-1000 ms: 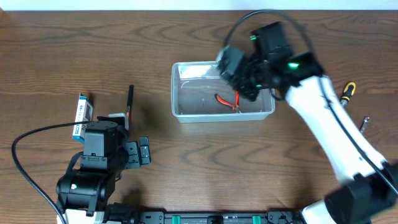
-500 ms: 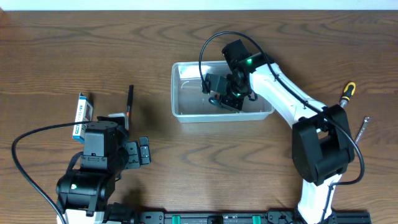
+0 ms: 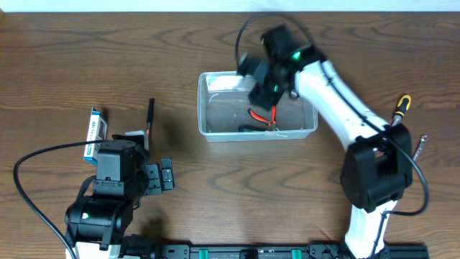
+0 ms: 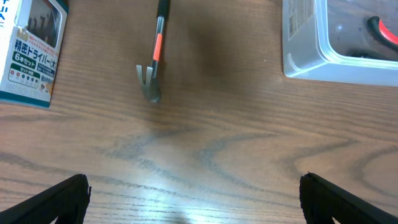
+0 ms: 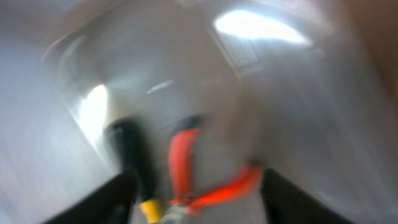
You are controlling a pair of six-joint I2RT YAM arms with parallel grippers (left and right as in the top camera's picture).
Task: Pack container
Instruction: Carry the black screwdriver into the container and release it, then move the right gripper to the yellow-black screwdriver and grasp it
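The clear container (image 3: 203, 115) stands at the table's middle back, and its corner (image 4: 311, 59) shows in the left wrist view. Red-handled pliers (image 3: 263, 116) and a black-handled tool (image 3: 251, 129) lie inside it. My right gripper (image 3: 263, 80) hovers over the tub's far side, jaws wide apart and empty. Its blurred wrist view looks down on the pliers (image 5: 208, 180) and the black tool (image 5: 132, 163) with a yellow collar. My left gripper (image 3: 167, 175) is open over bare wood at the near left, nothing between its fingertips (image 4: 65, 198).
A small black-and-orange pry bar (image 3: 149, 115) (image 4: 155, 56) lies left of the tub. Beside it is a blue-and-white box (image 3: 94, 129) (image 4: 28, 56). A yellow-and-black screwdriver (image 3: 401, 106) and a metal bit (image 3: 421, 142) lie at the right.
My right gripper dipped into the container, opened, and has lifted toward its far rim. A black-handled tool now lies beside the pliers. The left arm has not moved.
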